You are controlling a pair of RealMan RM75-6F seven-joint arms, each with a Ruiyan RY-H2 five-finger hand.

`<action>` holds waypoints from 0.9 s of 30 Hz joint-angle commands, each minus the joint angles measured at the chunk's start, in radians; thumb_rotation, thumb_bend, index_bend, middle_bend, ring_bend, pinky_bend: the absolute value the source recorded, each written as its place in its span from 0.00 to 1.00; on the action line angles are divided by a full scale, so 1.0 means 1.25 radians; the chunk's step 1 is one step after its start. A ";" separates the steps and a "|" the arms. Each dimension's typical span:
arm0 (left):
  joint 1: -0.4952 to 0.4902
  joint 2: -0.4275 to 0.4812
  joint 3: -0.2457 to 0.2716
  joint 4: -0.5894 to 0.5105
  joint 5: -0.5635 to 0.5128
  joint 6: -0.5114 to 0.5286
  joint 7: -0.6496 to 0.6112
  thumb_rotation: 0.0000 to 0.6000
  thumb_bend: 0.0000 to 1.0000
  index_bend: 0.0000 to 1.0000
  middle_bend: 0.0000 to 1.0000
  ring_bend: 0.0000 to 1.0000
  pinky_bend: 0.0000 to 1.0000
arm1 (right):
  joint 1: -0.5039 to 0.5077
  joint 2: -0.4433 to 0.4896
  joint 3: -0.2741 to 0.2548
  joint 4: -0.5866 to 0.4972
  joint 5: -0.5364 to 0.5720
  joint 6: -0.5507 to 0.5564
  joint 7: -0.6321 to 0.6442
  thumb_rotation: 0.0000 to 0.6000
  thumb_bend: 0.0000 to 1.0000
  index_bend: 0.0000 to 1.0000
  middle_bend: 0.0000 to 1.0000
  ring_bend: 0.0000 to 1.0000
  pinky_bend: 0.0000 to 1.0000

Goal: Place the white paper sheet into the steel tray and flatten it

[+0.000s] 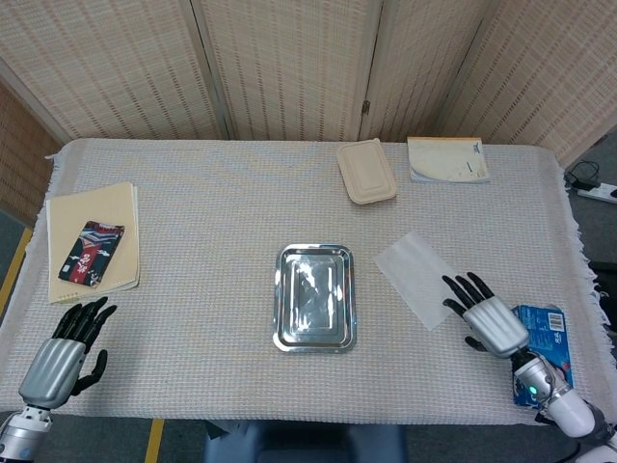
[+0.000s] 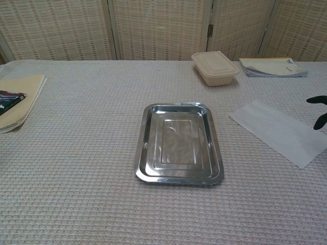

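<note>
**Right hand open over the corner of the paper, tray has nothing in it**

Your right hand (image 1: 485, 323) is spread wide, fingers apart, holding nothing, w/ its fingertips (image 1: 463, 286) right at the near-right edge of the white paper sheet (image 1: 416, 275). Can't tell from the head view if they actually touch it or just hang above. Chest view only catches a couple of dark fingertips (image 2: 319, 109) poking in at the right edge, over the sheet (image 2: 280, 131).

The sheet lies flat on the tablecloth (image 1: 212, 222), angled diagonally, just right of the steel tray (image 1: 314, 295) but not touching it. Tray sits mid-table w/ only reflections inside.

Your left hand (image 1: 66, 352) is down at the near-left corner of the table, fingers also apart, nothing in it, well away from the tray.

Other stuff, fyi:
- blue packet (image 1: 540, 342) near the table edge, partly under your right wrist
- beige lidded container (image 1: 366, 171) toward the back, behind the tray & a bit right
- booklet (image 1: 446, 158) just right of the container
- tan folder (image 1: 93, 241) on the left side w/ a small dark card (image 1: 92, 253) lying on top
</note>
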 commanded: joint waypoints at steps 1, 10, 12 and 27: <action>0.000 0.002 0.000 0.000 0.001 0.001 -0.004 1.00 0.67 0.00 0.00 0.00 0.00 | 0.007 -0.028 0.000 0.035 0.017 -0.016 -0.006 1.00 0.24 0.30 0.00 0.00 0.00; 0.001 0.005 0.001 -0.002 0.003 0.004 -0.008 1.00 0.67 0.00 0.00 0.00 0.00 | 0.003 -0.144 -0.004 0.208 0.035 0.011 0.094 1.00 0.24 0.36 0.00 0.00 0.00; 0.001 0.005 0.001 -0.002 0.004 0.005 -0.009 1.00 0.67 0.00 0.00 0.00 0.00 | 0.005 -0.173 -0.007 0.253 0.033 0.017 0.113 1.00 0.24 0.37 0.00 0.00 0.00; 0.003 0.005 -0.003 0.000 0.000 0.011 -0.010 1.00 0.67 0.00 0.00 0.00 0.00 | 0.027 -0.281 -0.013 0.405 0.040 0.026 0.177 1.00 0.35 0.39 0.00 0.00 0.00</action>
